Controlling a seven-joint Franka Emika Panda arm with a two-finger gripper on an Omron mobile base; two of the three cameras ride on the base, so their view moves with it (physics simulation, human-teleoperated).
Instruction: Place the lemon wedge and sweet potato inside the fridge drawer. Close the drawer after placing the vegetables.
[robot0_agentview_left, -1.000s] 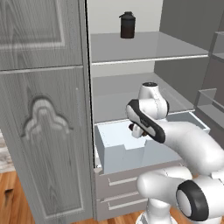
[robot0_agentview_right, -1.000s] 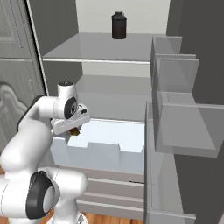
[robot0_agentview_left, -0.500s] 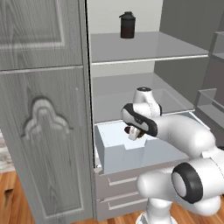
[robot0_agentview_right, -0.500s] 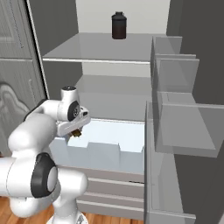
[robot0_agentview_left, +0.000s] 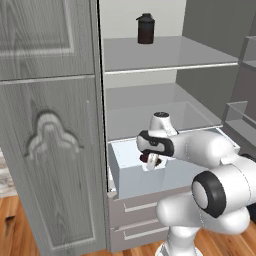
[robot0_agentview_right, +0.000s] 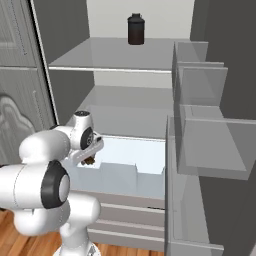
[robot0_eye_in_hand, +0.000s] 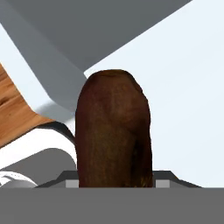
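Sweet potato (robot0_eye_in_hand: 114, 131) lengthwise along jaws

A home kitchen, at the open fridge.
I stood before grey fridge shelves (robot0_agentview_left: 165, 55) holding a dark jar (robot0_agentview_left: 145, 28), a carved wooden cabinet door (robot0_agentview_left: 47, 150) beside, and wooden floor (robot0_agentview_left: 12, 232) below.

Left base view: behind-left of the arm, facing forward and down into the open fridge.
Right base view: behind-right, same heading.
Shared area: upper shelf, dark jar (robot0_agentview_left: 145, 28) (robot0_agentview_right: 135, 29), fridge drawer (robot0_agentview_left: 131, 176) (robot0_agentview_right: 145, 162).
Hand view: very near, looking along the gripper (robot0_eye_in_hand: 114, 177) past the sweet potato (robot0_eye_in_hand: 113, 131) at the drawer corner.
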